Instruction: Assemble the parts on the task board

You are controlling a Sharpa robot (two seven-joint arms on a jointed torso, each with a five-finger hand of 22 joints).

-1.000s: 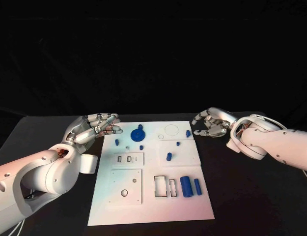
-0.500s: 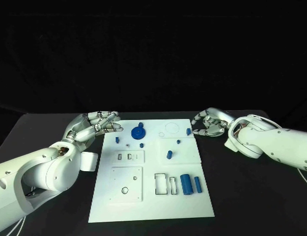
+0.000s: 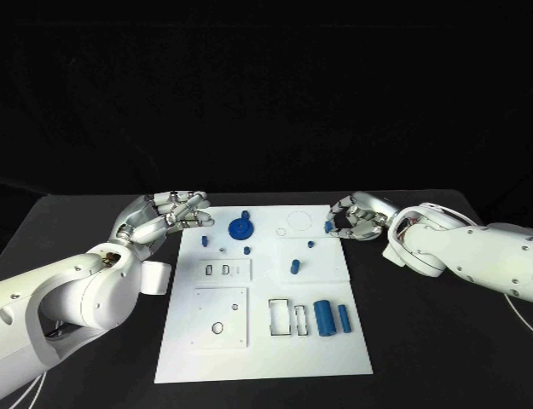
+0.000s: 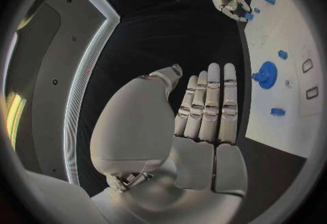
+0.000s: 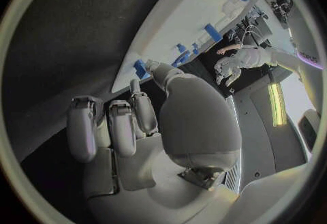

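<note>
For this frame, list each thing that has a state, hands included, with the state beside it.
left hand: empty, fingers straight, at the board's far left corner
right hand: fingers curled, thumb tip by the small blue part at the board's right edge
blue disc part: lying flat on the task board
blue cylinder: lying on its side

Right hand at the board's edge

You're seeing the right hand [image 5: 136,126] hovering empty, fingers curling loosely, its thumb tip lying beside a small blue part [image 5: 139,68] at the task board [image 5: 198,6] edge; the left hand [image 5: 235,63] is hanging beyond.
</note>
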